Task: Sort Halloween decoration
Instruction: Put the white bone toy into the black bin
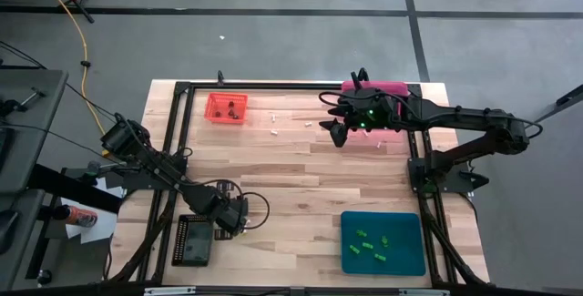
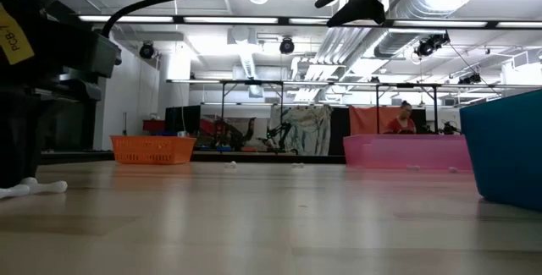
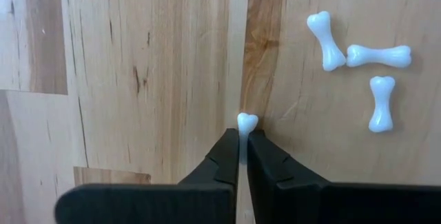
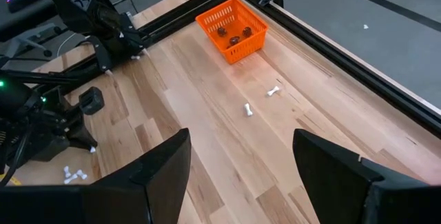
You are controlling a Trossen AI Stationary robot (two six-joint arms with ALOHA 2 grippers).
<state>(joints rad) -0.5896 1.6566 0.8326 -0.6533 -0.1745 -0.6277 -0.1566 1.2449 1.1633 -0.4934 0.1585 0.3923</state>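
Left wrist view, left gripper [image 3: 242, 138] low on the wooden table [image 3: 151, 58], jaws pinched on a white bone [image 3: 247, 122], three more bones [image 3: 372, 65] nearby, right gripper [image 4: 241, 155] raised, jaws wide apart, holding nothing, above the pink tray [image 1: 387, 88].

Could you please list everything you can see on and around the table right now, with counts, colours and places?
Bone in claw: 1, white, pinched by the left claw.
Loose bones: 3, white, on the wood beside the left claw.
Far bones: 3, white, mid-table near the orange tray.
Orange tray: 1, far left, holding dark brown trinkets.
Pink tray: 1, far right.
Teal tray: 1, near right, holding green trinkets.
Black tray: 1, near left.
Left claw: shut.
Right claw: open, raised near the pink tray.
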